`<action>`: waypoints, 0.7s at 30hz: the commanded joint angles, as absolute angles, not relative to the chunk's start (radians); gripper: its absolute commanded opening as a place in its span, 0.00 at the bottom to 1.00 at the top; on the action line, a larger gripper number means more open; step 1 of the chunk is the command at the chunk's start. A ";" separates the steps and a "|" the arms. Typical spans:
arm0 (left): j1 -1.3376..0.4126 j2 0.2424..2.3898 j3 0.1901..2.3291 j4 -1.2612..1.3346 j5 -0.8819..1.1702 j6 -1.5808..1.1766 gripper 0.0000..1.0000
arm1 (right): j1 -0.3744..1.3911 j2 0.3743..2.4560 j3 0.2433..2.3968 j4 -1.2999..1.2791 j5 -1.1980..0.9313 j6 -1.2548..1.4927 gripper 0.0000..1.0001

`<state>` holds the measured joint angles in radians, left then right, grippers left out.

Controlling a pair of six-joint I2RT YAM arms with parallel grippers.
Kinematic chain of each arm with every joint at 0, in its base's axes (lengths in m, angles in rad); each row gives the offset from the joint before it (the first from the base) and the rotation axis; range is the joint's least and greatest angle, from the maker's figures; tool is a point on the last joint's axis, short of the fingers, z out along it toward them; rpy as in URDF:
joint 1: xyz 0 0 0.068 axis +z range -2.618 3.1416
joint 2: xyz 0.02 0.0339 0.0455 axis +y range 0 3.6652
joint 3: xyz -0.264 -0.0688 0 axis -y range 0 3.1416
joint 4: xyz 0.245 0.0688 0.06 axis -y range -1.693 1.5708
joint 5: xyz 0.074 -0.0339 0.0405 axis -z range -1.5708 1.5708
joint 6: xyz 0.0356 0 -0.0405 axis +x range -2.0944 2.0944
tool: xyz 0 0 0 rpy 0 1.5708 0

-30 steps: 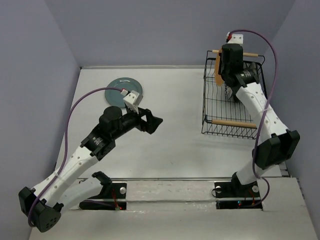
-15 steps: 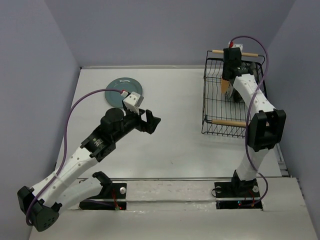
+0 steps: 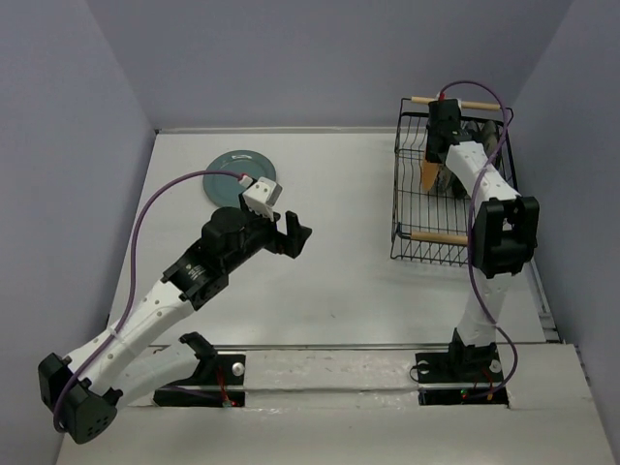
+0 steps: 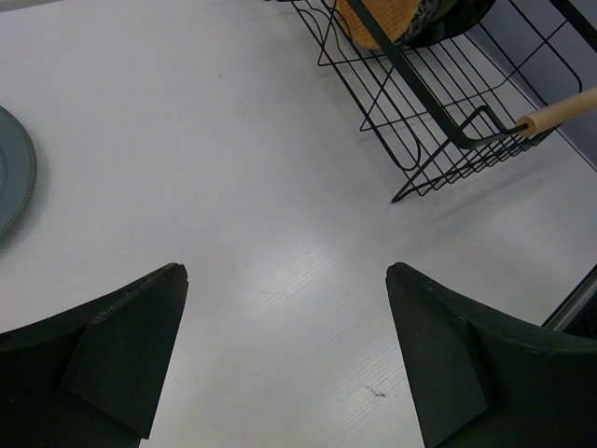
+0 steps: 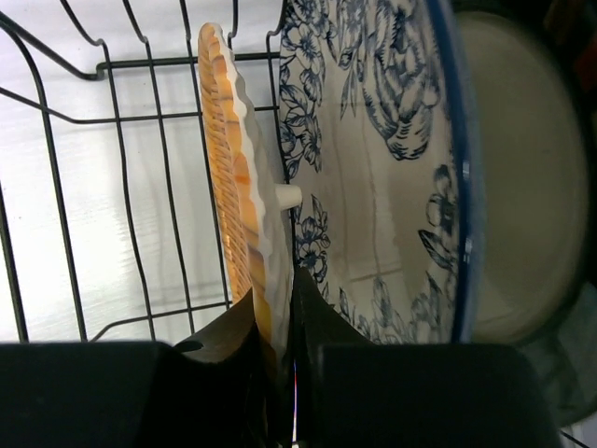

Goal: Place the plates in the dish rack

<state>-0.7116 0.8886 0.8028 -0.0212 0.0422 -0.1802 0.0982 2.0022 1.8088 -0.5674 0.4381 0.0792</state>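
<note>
The black wire dish rack stands at the far right, also seen in the left wrist view. My right gripper is shut on the rim of the orange-tan plate, which stands on edge inside the rack. Beside it stand the white plate with blue flowers and a cream plate. The teal plate lies flat at the far left; its edge shows in the left wrist view. My left gripper is open and empty above the table.
The rack's wooden rod handles run along its near and far sides; the near one shows in the left wrist view. Grey walls close in the table on three sides. The arms' bases sit at the near edge.
My right gripper has lowered the orange-tan plate deeper into the rack, the arm folding in over it. My left gripper has hardly moved, still open.
</note>
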 commanded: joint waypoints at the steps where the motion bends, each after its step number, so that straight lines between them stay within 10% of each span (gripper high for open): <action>1: -0.716 0.896 0.839 0.008 0.020 -0.163 0.99 | 0.077 2.016 1.875 -0.495 0.414 0.092 0.07; 9: -0.715 0.914 0.841 0.009 0.009 -0.161 0.99 | 0.077 2.055 1.867 -0.488 0.388 0.100 0.08; 21: -0.646 0.974 0.848 0.002 -0.040 -0.236 0.99 | 0.077 1.985 1.856 -0.488 0.344 0.104 0.72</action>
